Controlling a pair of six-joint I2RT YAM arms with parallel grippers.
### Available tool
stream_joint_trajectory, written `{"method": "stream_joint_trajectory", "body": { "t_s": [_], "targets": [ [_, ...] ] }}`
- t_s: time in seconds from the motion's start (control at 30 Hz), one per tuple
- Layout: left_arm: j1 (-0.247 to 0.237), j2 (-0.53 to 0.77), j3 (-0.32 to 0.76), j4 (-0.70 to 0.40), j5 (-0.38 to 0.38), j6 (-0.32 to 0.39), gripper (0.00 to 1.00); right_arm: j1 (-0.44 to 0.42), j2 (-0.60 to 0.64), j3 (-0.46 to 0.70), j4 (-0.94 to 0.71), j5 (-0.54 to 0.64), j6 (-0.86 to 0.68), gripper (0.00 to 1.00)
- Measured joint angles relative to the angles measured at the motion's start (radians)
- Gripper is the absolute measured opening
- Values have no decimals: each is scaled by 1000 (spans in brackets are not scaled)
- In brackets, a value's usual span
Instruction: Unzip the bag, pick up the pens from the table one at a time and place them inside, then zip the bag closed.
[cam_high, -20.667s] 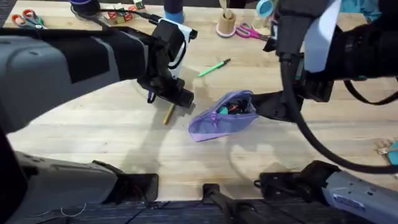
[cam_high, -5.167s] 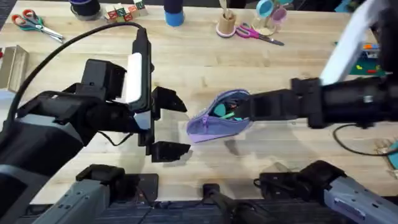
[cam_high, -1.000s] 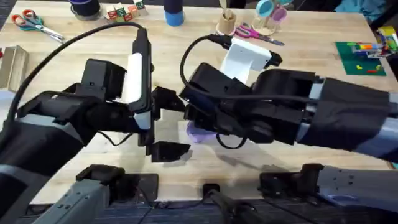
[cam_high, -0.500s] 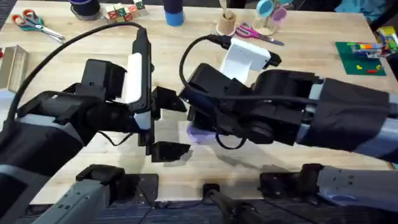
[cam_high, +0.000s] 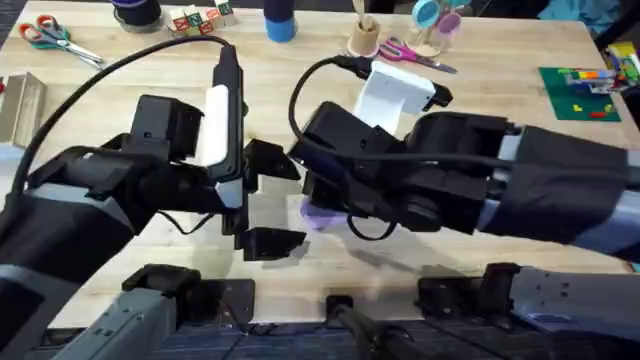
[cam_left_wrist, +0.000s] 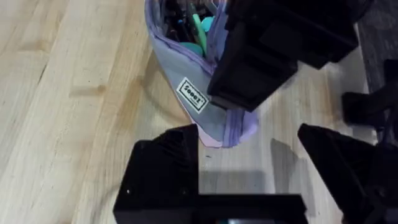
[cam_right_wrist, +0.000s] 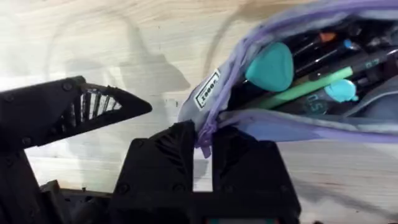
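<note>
The lavender bag (cam_right_wrist: 292, 121) lies unzipped on the table (cam_high: 470, 85), and a green pen (cam_right_wrist: 311, 84) shows inside it among other items. My right gripper (cam_right_wrist: 206, 149) is shut on the purple zipper pull (cam_right_wrist: 205, 138) at the bag's end beside the label (cam_right_wrist: 209, 89). In the overhead view the right arm (cam_high: 450, 180) covers most of the bag (cam_high: 312, 212). My left gripper (cam_left_wrist: 249, 162) stands open just to the left of the bag (cam_left_wrist: 205, 106), its fingers apart and touching nothing.
Along the far edge stand orange-handled scissors (cam_high: 45, 30), toy blocks (cam_high: 190, 18), a blue cup (cam_high: 280, 22), a wooden cup (cam_high: 365, 40) and pink scissors (cam_high: 405, 50). A small green mat (cam_high: 590, 88) lies at the far right.
Over the last second nothing visibly moved. About five seconds ago the right arm reached in from the right; it now lies over the bag. The pens seen earlier on the table are gone.
</note>
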Motion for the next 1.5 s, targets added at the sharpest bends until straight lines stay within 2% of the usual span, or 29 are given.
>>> {"method": "stream_joint_trajectory", "body": {
  "t_s": [0.13,0.23,0.7,1.23,1.37,1.5],
  "targets": [
    [0,0,0,0,0,0,995,0,-27,-1,-6,-3,0,151],
    [0,0,0,0,0,0,995,0,-53,-4,-14,-3,-1,45],
    [0,0,0,3,0,0,994,0,-74,-9,-7,-3,-1,37],
    [0,9,0,98,1,0,994,-25,-130,-13,-2,-2,0,30],
    [0,64,0,143,21,0,993,-27,-132,-14,10,0,0,31],
    [0,126,0,217,78,0,993,-27,-132,-14,13,1,0,31]
  ]
}}
